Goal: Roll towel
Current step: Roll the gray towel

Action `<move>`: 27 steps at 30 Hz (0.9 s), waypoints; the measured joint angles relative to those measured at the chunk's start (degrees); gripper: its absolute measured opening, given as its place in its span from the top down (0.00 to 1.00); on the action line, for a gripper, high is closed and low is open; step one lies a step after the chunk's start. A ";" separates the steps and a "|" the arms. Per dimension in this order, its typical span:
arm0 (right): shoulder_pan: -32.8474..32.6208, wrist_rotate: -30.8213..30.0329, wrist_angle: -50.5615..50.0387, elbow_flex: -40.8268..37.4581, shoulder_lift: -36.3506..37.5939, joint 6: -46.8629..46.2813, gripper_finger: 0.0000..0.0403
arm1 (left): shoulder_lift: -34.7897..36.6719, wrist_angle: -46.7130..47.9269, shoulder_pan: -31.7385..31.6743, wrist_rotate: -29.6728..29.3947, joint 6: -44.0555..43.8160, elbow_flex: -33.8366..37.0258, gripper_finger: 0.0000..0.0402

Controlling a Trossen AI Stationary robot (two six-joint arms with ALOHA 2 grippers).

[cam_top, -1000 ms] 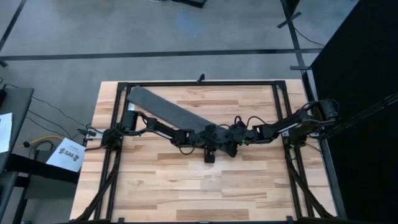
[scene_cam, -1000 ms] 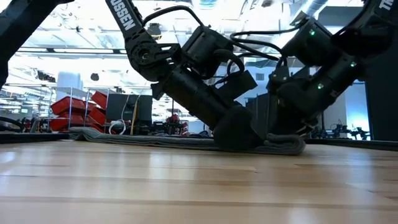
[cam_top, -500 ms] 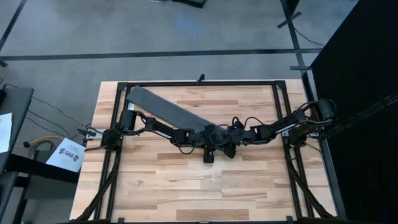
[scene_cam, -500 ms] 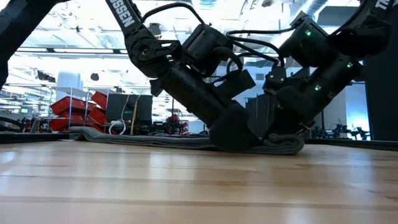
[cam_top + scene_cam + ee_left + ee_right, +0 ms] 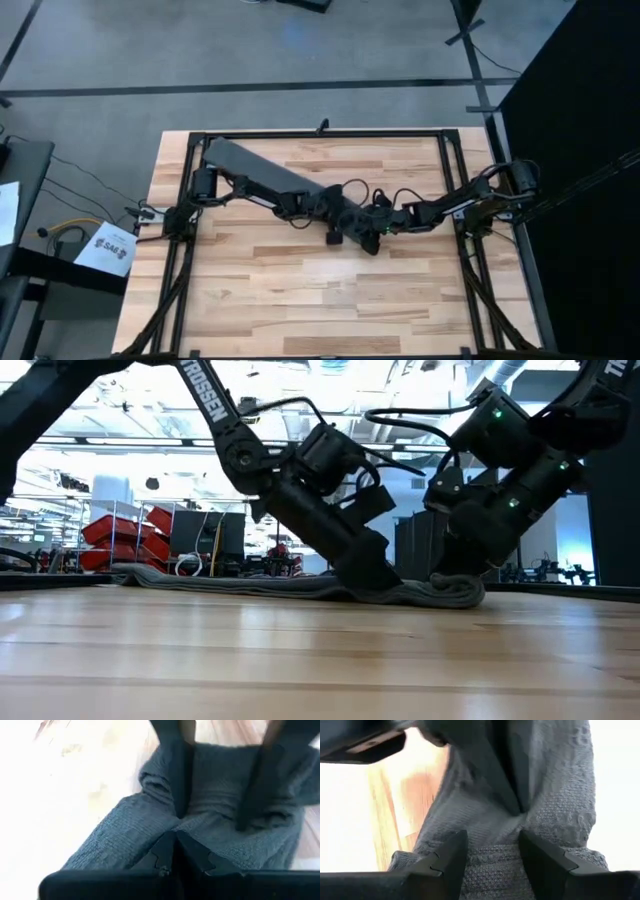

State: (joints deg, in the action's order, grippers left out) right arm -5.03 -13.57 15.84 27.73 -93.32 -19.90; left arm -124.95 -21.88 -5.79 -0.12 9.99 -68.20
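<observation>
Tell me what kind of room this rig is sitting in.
Probably a robotics lab or workshop: a bare concrete floor with tape lines surrounds the wooden table, and red bins on shelving stand under bright ceiling lights behind it.

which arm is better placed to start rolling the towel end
Right, likely. The left gripper presses just short of the towel's bunched end at table level, in line with its length; the right gripper sits right at that end.

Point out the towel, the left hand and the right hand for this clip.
towel [image 5: 262, 172]: high view, middle of the flat unrolled strip.
left hand [image 5: 385, 582]: low view, tip pressed just short of the towel's bunched end.
right hand [image 5: 492, 851]: right wrist view, gap between its two fingers, over the cloth.
</observation>
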 joint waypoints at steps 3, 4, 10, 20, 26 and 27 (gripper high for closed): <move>-0.10 0.01 -0.32 0.05 0.00 0.26 0.58 | -1.29 -0.90 -0.48 0.70 -0.62 -0.20 0.99; -0.12 0.01 -0.37 0.04 0.00 0.28 0.58 | -1.43 -0.85 -0.52 0.77 -0.81 -0.24 0.99; -0.14 1.62 -1.04 -0.01 2.09 1.77 0.58 | -1.52 0.60 -0.49 0.74 -0.89 -0.28 0.99; -0.34 3.28 -4.01 -0.20 6.38 1.74 0.58 | -1.59 1.06 -0.51 1.22 -1.11 -0.24 0.99; -0.29 2.14 -4.69 -0.11 5.70 1.43 0.58 | -1.09 1.28 0.50 1.09 -1.32 -0.23 0.99; -0.29 1.40 -5.55 -0.09 5.73 1.35 0.58 | -0.80 1.51 0.73 1.08 -1.36 -0.19 0.99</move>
State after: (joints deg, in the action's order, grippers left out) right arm -5.32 -12.18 10.29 27.64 -87.59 -18.55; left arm -125.76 -20.38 -5.07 0.96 8.63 -68.39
